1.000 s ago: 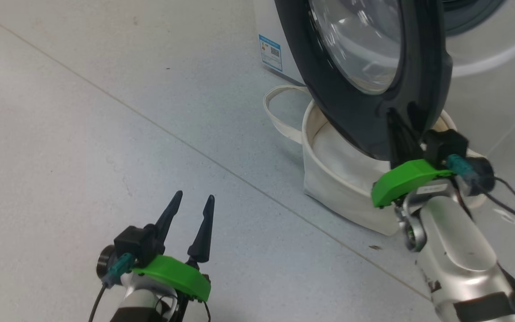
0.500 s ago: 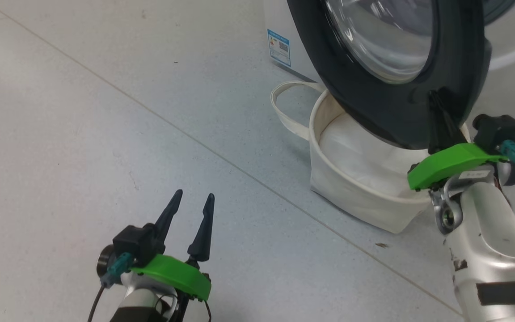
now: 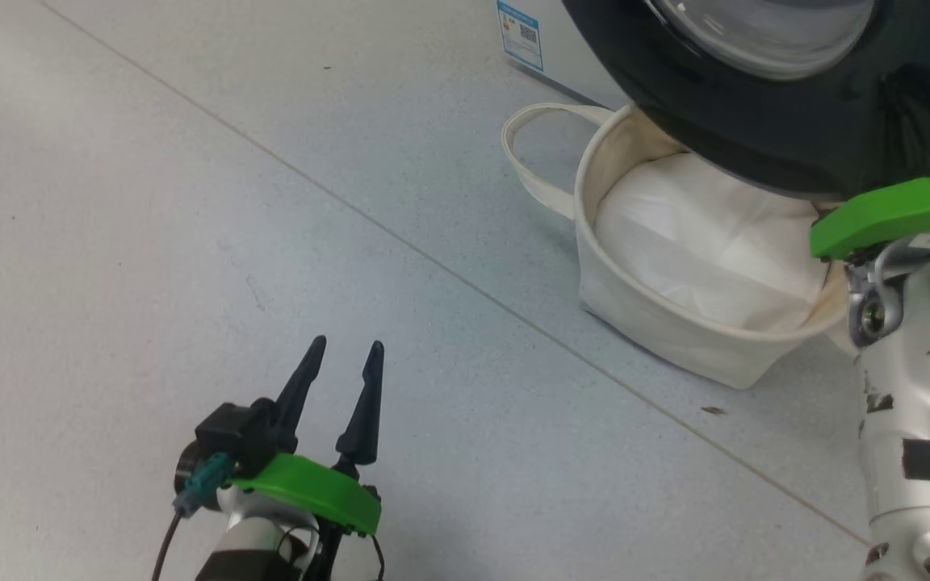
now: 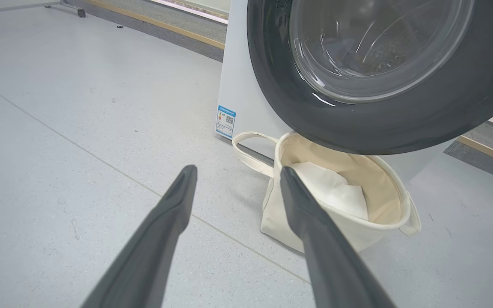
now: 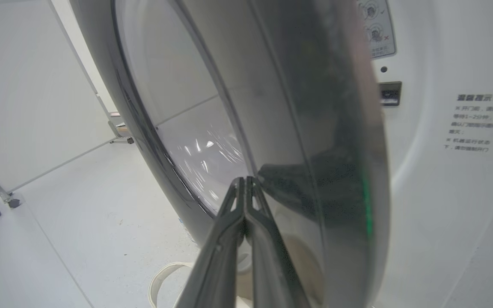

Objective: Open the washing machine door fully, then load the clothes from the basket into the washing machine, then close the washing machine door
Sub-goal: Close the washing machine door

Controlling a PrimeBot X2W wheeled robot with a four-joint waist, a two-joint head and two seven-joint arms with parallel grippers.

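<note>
The robot's right claw [image 5: 245, 182], its two dark fingers pinched together with nothing between them, lies tip-first against the glossy black rim of the washing machine door [image 3: 756, 121]. It touches the face turned away from the white washing machine [image 5: 443, 192]. The door stands part-way open, seen nearly edge-on from the right wrist, with the machine's latch socket [image 5: 390, 93] just beyond its edge.

Directly below the door's lower rim sits the cream canvas basket [image 3: 675, 331] on the grey floor [image 3: 190, 202], close against the machine's corner near the small blue label [image 3: 520, 22]. It holds a plain white padding sheet [image 3: 715, 242], which suggests loading is over and closing the door is the step in hand.

To do that well, the closed fingers should keep flat contact on the rim rather than the bulging glass. They should push along the door's swing toward the latch socket and follow the arc so the tips do not skid off the slick surface. The push should carry through until the door seats. The door appears to pass above the basket's rim, though how closely cannot be judged.

The left claw [image 3: 347, 344] hovers low over bare floor with its fingers spread wide and empty, well apart from door and basket. From its own wrist view, both lie ahead and to its right.
</note>
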